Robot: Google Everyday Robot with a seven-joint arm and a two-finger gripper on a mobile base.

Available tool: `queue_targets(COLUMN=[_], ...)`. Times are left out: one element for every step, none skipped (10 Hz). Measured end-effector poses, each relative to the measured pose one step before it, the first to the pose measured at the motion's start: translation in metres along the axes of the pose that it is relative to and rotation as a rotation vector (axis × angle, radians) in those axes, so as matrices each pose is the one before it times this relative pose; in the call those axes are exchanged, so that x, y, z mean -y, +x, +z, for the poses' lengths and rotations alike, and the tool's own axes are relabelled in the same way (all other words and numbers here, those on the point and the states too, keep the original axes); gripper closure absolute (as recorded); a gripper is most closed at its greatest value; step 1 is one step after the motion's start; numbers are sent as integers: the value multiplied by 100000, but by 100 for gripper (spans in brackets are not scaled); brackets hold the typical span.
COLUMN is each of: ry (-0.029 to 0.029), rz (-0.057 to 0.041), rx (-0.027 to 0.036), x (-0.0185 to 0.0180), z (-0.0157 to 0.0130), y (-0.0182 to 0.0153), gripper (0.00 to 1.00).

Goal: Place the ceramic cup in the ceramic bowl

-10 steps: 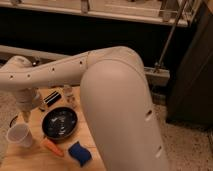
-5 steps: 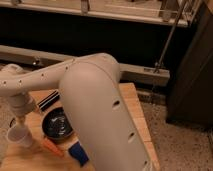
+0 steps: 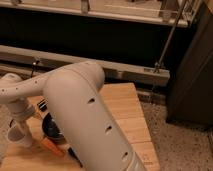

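Here the gripper hangs over the ceramic cup.

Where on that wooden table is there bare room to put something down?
The bare wood of the table right of the big arm, up to its right edge, is free. A smaller strip lies along the front edge, before the ceramic cup. The left is crowded: gripper at the cup, ceramic bowl, orange object.

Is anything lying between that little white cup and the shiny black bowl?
Nothing visible does. The small white ceramic cup sits right beside the glossy black bowl, under the gripper; an orange object lies in front of the bowl, off that path.
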Motion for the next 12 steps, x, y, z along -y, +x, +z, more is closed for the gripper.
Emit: queue_targets(ry=[-108, -107, -437, -1927, -2730, -2364, -1758, -461, -1335, -1250, -878, -802], rz=[-428, -172, 72, 414, 1078, 1730, 3357, 2914, 5997, 6160, 6051, 8778], rx=[79, 846, 1528, 3191, 4473, 5019, 6227, 3609, 5762, 4086, 2737, 2824], x=[38, 266, 133, -24, 159, 233, 866, 934, 1809, 1902, 1935, 2888], z=[775, 766, 78, -749, -2191, -2643, -3800, -2425, -3453, -2187, -1358, -1284], y=[-454, -602, -435, -296, 391, 654, 1285, 1015, 1537, 1001, 687, 702], gripper=[58, 70, 78, 89, 98, 100, 100, 100, 100, 100, 100, 100])
